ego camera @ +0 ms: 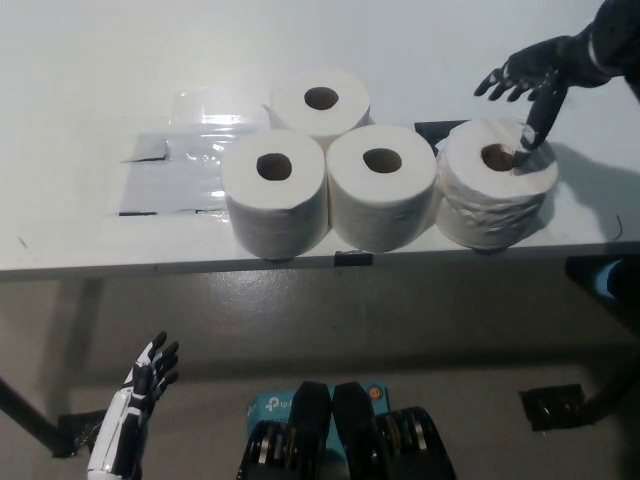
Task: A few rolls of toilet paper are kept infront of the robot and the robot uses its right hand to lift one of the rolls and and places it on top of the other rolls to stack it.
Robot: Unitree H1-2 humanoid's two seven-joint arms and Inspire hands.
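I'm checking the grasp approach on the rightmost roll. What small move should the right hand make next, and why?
Probably lower and close around the rightmost roll. The right hand hangs open at that roll's far top edge, one finger reaching down near its core hole, with nothing gripped yet. The other three rolls stand clustered, ready to be stacked on. The left hand rests below the table.
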